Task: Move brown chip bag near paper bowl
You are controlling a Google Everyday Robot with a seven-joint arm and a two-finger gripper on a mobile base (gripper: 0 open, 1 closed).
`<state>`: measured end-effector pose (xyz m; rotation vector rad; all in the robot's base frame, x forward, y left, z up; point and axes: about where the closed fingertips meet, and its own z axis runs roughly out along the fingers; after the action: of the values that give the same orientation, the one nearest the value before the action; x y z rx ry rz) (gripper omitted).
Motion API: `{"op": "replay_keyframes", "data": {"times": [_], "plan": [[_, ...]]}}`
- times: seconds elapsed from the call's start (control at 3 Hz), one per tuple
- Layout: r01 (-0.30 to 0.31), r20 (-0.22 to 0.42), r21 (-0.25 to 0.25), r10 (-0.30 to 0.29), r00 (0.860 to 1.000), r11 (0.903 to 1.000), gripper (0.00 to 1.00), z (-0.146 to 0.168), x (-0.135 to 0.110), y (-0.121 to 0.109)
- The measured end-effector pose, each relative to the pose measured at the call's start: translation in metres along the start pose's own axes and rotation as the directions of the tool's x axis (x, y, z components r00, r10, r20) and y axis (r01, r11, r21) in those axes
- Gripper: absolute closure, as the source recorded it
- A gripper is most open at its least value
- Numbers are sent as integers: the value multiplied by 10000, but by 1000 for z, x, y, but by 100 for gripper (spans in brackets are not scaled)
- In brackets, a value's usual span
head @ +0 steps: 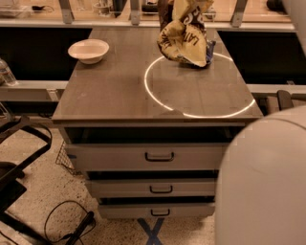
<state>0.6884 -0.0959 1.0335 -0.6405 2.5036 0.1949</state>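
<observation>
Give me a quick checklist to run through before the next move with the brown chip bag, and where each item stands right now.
1. Found the brown chip bag: ok, far side of the table, right of centre.
2. Found the paper bowl: ok, upright at the far left.
3. Bag near bowl: not ok, bare tabletop lies between them.
4. Path to bowl: ok, nothing stands between them.
5. Hold of the gripper, at the bag's top by the view's upper edge: cannot tell.
6. Bag off the table: cannot tell.
</observation>
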Motion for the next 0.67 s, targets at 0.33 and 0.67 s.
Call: {"op": "replay_keyframes", "data": {"times": [0.33,0.67], "plan": [[-534,250,-178,539,9982,9984,100,34,-37,14],[-1080,551,-620,1114,9922,9922,100,79,-71,27]]}}
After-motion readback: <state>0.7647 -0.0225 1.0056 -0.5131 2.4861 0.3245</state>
